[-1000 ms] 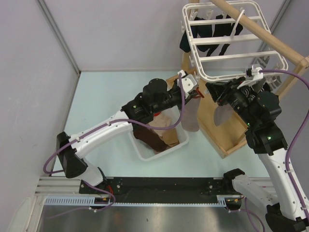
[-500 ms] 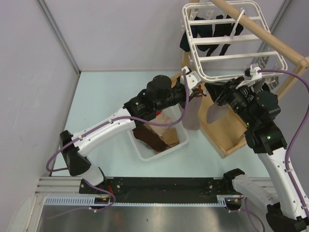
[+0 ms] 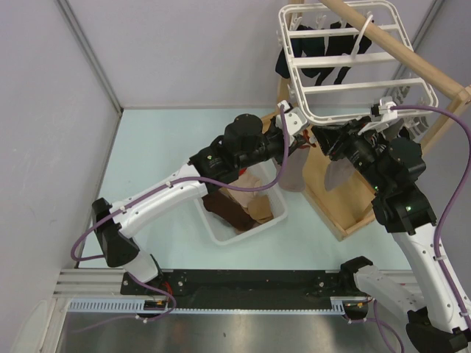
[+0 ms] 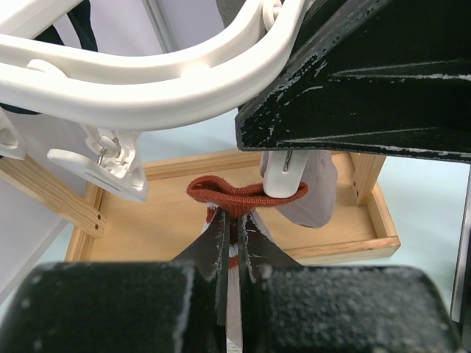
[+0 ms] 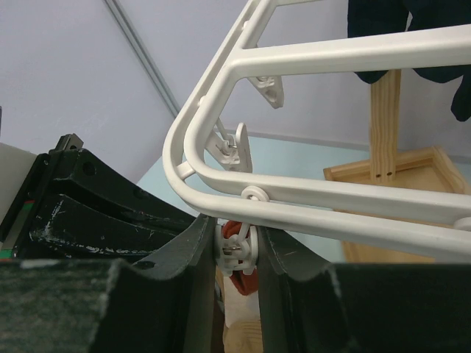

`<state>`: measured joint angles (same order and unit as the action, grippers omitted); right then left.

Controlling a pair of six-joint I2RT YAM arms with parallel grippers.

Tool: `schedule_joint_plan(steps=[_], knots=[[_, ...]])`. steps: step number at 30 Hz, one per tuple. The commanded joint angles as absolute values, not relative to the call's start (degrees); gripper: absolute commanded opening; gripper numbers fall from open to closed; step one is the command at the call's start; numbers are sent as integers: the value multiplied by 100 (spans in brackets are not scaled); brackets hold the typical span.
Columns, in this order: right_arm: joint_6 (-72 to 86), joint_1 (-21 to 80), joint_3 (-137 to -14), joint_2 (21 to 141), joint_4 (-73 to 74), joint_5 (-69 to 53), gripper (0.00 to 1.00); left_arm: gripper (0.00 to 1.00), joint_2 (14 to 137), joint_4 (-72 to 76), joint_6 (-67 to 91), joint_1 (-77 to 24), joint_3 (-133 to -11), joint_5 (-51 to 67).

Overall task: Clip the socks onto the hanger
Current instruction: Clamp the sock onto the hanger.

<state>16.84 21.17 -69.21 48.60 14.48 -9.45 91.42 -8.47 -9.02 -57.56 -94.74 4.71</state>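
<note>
The white hanger (image 3: pixel 346 62) hangs from the wooden pole, with dark socks (image 3: pixel 324 44) clipped at its far side. My left gripper (image 3: pixel 298 140) is shut on a grey sock (image 3: pixel 293 176), pinching it just below its maroon cuff (image 4: pixel 235 195), and holds the cuff up against a small white clip (image 4: pixel 283 176) under the hanger's near rim (image 4: pixel 147 81). My right gripper (image 3: pixel 324 140) is shut on that same clip (image 5: pixel 237 250), squeezing its two sides, with the maroon cuff (image 5: pixel 241 282) showing in and below it. A second grey sock (image 3: pixel 335 173) hangs beside my right gripper.
A white basket (image 3: pixel 221 228) with brown and beige socks (image 3: pixel 235 209) sits under my left arm. The wooden rack's base tray (image 3: pixel 346 206) and slanted pole (image 3: pixel 397 51) stand at the right. More free clips (image 5: pixel 268 88) dangle from the hanger frame.
My left gripper has barely moved with the grey sock, holding the cuff at the clip. My right gripper has stayed at the clip; the grey sock beside it swung slightly.
</note>
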Motion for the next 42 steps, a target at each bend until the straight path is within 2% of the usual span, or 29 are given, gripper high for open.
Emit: schedule_joint_plan(steps=[1, 35, 38, 39, 41, 42], knots=[[1608, 2171, -6970, 4852, 1503, -941, 0, 0, 8957, -791, -800, -5818, -9703, 580], [1485, 2294, -6961, 4922, 1626, -844, 0, 0, 8895, -659, -712, -5819, -9826, 721], [1494, 2285, -6970, 4913, 1652, -791, 11, 3, 8894, -624, -721, -5827, -9817, 721], [1494, 2294, -6970, 4913, 1644, -782, 21, 6, 8912, -624, -721, -5827, -9817, 721], [1529, 2294, -6970, 4869, 1626, -747, 32, 9, 8921, -633, -729, -5827, -9809, 712], [1538, 2285, -6961, 4852, 1617, -721, 42, 13, 8938, -615, -729, -5818, -9809, 686]])
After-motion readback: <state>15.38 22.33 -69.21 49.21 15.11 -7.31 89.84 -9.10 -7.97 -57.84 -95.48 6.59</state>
